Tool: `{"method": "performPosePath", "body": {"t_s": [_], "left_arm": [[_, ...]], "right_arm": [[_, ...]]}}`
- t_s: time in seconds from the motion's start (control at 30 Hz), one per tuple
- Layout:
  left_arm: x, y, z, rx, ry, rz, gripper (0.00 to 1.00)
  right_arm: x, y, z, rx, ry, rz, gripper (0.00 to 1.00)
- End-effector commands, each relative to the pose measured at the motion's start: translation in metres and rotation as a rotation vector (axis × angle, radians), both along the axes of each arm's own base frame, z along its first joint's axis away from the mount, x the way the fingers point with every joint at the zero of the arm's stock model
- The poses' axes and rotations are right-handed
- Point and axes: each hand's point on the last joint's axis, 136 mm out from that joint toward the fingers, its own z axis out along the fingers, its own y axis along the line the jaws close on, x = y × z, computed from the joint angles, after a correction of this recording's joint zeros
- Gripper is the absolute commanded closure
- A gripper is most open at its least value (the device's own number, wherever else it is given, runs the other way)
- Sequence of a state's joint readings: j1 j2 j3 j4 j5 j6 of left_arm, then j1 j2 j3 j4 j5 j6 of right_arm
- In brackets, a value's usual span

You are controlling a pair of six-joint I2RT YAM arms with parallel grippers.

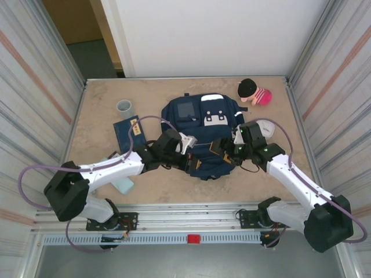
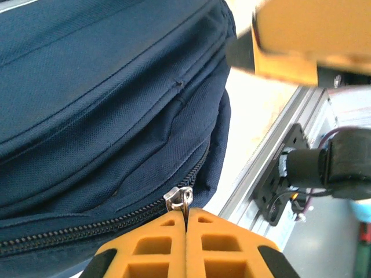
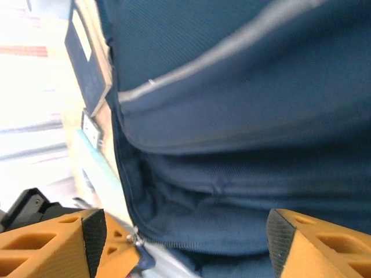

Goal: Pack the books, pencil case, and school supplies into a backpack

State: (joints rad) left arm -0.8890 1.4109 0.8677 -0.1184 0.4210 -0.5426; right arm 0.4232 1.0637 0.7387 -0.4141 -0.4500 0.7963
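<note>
The backpack lies flat at the centre of the bench, its zip end nearest the arms for opening. The book and pencil case lie to its left, not yet packed. Right claw: spread wide at the zip seam, holding nothing. Left claw: fully closed, pinching the metal zipper pull.

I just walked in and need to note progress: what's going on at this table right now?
The left gripper is shut on the small silver metal zipper pull of the large navy blue fabric backpack. The right gripper hangs open close over the backpack's side. The thin dark navy book and the flat pale teal pencil case lie on the beige table to the backpack's left, not yet packed.
</note>
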Motion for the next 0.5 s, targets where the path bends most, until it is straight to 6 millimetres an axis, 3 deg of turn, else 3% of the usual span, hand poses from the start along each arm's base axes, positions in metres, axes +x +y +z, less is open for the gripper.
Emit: {"method": "performPosePath", "body": {"t_s": [0.0, 0.13, 0.33, 0.47], "left_arm": [[-0.001, -0.003, 0.011, 0.005, -0.137, -0.100, 1.00], [0.001, -0.001, 0.012, 0.006, -0.194, -0.114, 1.00], [0.002, 0.001, 0.016, -0.020, -0.252, -0.114, 1.00], [0.003, 0.000, 0.015, -0.030, -0.259, -0.115, 1.00]], "right_arm": [[0.020, 0.002, 0.035, -0.155, -0.423, 0.239, 0.27], [0.031, 0.006, 0.025, -0.361, -0.700, 0.524, 0.27], [0.031, 0.011, -0.020, -0.509, -0.758, 0.895, 0.29], [0.030, 0.021, -0.031, -0.485, -0.809, 0.997, 0.29]]}}
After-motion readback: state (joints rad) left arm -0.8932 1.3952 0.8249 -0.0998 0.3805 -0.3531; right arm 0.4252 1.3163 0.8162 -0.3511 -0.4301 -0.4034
